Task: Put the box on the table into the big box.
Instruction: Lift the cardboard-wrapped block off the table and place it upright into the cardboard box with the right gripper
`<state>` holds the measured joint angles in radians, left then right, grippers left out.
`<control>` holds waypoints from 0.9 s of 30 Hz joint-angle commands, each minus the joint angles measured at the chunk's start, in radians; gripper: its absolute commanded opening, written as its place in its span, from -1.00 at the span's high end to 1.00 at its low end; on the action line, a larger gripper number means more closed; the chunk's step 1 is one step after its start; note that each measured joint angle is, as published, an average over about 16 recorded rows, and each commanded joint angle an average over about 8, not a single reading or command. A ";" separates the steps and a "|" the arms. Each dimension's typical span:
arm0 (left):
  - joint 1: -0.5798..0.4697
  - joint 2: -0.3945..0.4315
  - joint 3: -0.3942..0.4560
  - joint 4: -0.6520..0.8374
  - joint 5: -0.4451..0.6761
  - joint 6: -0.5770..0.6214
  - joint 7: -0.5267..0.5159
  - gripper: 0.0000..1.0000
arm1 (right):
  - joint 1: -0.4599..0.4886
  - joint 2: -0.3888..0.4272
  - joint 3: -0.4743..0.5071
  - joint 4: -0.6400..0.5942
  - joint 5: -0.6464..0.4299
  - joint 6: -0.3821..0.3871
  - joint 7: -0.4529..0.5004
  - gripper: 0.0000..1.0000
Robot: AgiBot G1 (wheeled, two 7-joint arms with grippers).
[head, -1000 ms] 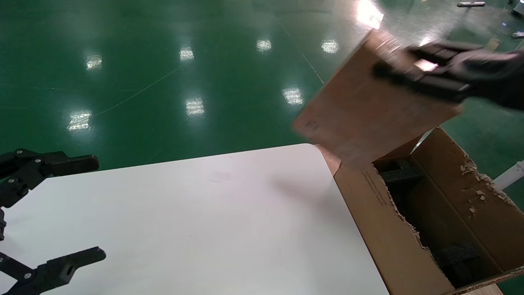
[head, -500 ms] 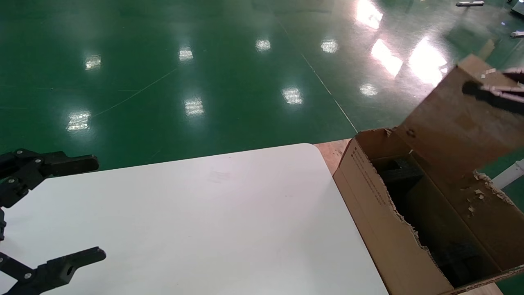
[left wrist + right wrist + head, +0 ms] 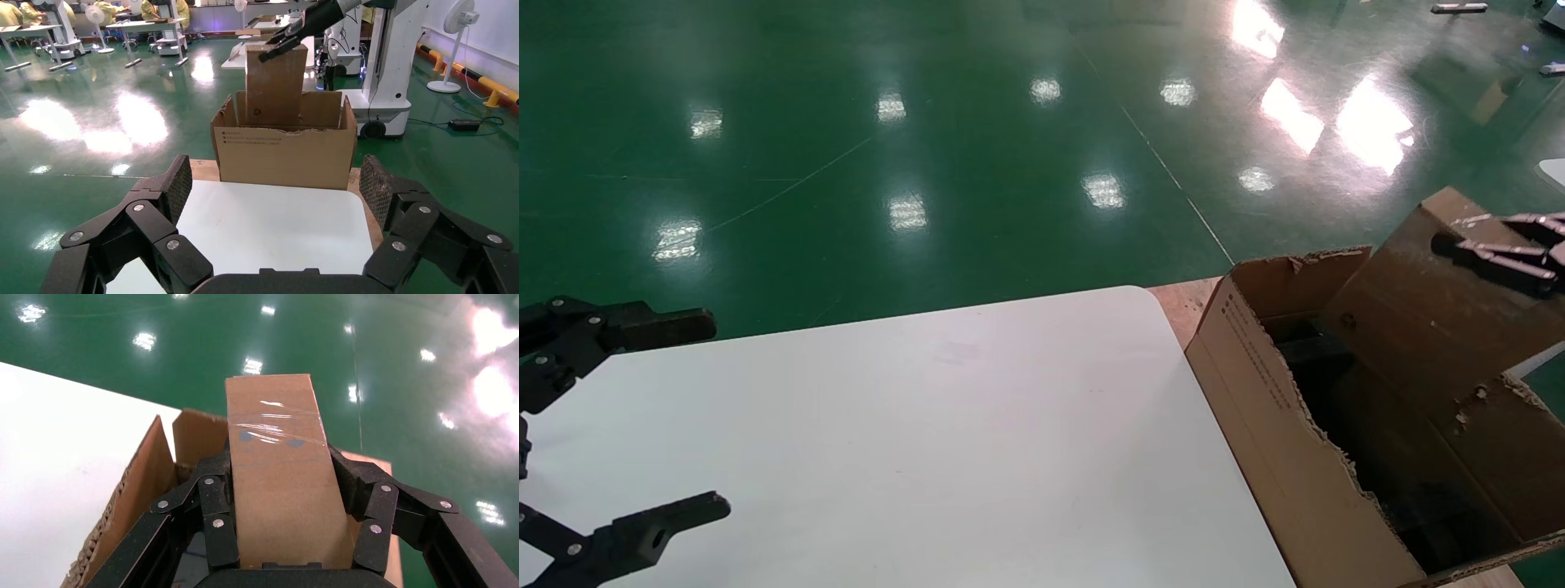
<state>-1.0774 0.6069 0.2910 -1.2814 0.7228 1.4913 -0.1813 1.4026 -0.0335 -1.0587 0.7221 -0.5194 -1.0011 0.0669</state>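
Box dropping into the carton at the right of the frame.

Your right gripper has carried the box down since a second ago; it stays clamped on the box's upper end, whose lower end now sits inside the big box. You still need to lower it further before you release it. Taped plain cardboard meets ragged corrugated flaps. The left gripper hangs spread wide over the smooth white table.
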 commanded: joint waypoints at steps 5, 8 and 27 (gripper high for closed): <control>0.000 0.000 0.000 0.000 0.000 0.000 0.000 -1.00 | -0.087 0.008 -0.062 -0.001 0.131 0.074 -0.052 1.00; 0.000 0.000 0.001 0.000 0.000 0.000 0.000 -1.00 | -0.131 0.015 -0.097 0.002 0.205 0.112 -0.067 1.00; 0.000 -0.001 0.002 0.000 -0.001 -0.001 0.001 -1.00 | -0.295 0.072 -0.290 0.150 0.648 0.367 -0.245 1.00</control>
<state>-1.0778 0.6063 0.2927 -1.2814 0.7216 1.4906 -0.1805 1.1079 0.0367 -1.3480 0.8688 0.1231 -0.6363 -0.1757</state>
